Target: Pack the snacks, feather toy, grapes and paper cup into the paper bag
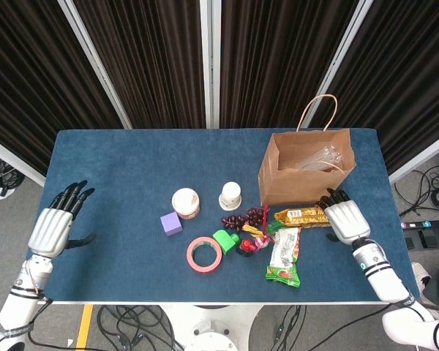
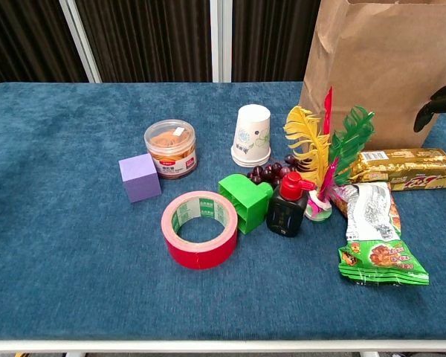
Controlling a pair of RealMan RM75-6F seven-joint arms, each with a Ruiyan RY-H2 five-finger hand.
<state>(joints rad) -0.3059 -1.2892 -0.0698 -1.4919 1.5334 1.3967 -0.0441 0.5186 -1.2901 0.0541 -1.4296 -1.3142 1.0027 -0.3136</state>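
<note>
right hand (image 1: pixel 342 220): open, palm down beside gold snack bar (image 1: pixel 301 216) | left hand (image 1: pixel 53 225): open, idle

Blue table (image 1: pixel 132 161), dark ribbed curtains (image 1: pixel 154 58) w/ white posts, grey floor, cables.

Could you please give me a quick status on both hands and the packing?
Left hand open, idle at table's left edge. Right hand open beside gold snack bar, holding nothing. Paper bag upright; clear plastic item visible inside. Nothing blocking.
</note>
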